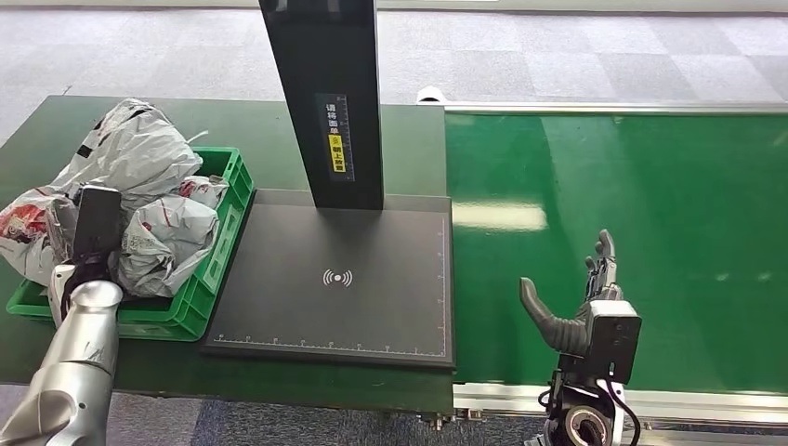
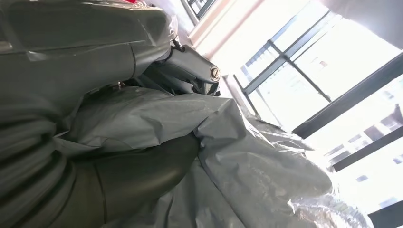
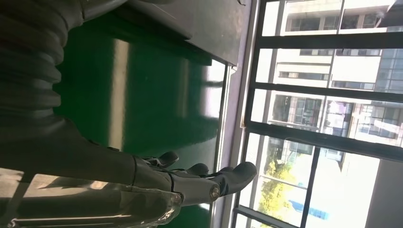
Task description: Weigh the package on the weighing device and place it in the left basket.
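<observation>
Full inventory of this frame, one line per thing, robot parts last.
Packages: several, grey and white plastic mailer bags, heaped in and over the basket.
Basket: one, green plastic crate, on the dark green table left of the weighing device.
Weighing device: one, black flat platform, bare, with a black post at its back edge bearing a yellow label.
Table: one, dark green, under basket and weighing device.
Conveyor belt: one, bright green, right of the weighing device.
Left robot hand: one, dark, among the packages in the basket, fingers hidden.
Right robot hand: one, grey and black, fingers apart, holding nothing, over the conveyor belt.
</observation>
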`<state>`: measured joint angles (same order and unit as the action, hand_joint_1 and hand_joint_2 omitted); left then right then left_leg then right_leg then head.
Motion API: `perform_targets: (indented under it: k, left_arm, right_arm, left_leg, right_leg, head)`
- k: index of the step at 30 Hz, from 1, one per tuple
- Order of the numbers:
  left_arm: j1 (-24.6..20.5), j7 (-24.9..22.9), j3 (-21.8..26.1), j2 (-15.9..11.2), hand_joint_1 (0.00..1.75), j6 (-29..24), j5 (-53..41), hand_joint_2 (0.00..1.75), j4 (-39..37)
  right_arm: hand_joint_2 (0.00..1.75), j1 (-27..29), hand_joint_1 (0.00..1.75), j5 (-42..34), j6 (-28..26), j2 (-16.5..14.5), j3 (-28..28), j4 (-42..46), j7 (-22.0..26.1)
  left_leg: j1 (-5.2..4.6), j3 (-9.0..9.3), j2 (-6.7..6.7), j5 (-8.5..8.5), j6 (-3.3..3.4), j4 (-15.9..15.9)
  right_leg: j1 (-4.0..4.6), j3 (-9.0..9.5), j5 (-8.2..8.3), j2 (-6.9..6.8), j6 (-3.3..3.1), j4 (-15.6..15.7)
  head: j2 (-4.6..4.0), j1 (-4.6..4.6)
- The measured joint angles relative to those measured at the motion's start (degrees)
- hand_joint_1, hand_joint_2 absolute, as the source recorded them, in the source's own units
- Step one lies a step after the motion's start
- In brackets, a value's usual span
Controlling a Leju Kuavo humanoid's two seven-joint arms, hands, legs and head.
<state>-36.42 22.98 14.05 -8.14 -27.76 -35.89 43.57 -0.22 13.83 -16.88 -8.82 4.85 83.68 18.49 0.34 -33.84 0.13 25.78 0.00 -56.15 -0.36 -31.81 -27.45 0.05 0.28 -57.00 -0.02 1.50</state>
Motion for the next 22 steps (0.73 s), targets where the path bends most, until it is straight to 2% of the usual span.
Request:
perform_targets:
  k: [8, 22]
  left_arm:
    - [-3.27, 1.11, -3.31, -0.53, 1.75, 1.7, -1.89, 1.75, -8.85]
    - [-4.26, 1.2, -4.31, -0.82, 1.73, 1.73, -1.9, 1.75, -11.55]
  right_arm:
    - [1.75, -0.26, 0.0, 0.01, 0.1, -0.02, 0.0, -0.83, -0.13]
    - [1.75, -0.29, 0.0, 0.01, 0.12, -0.03, 0.0, -1.21, -0.13]
  left_leg:
    - [0.01, 0.0, -0.06, 0.0, -0.01, 0.02]
    - [0.01, 0.11, -0.13, -0.02, -0.02, 0.01]
  right_leg:
    - [0.02, 0.03, -0.04, -0.04, 0.0, 0.0]
    - [0.02, 0.17, -0.03, -0.1, 0.01, 0.0]
  head:
    - [0.0, 0.01]
    - [0.0, 0.01]
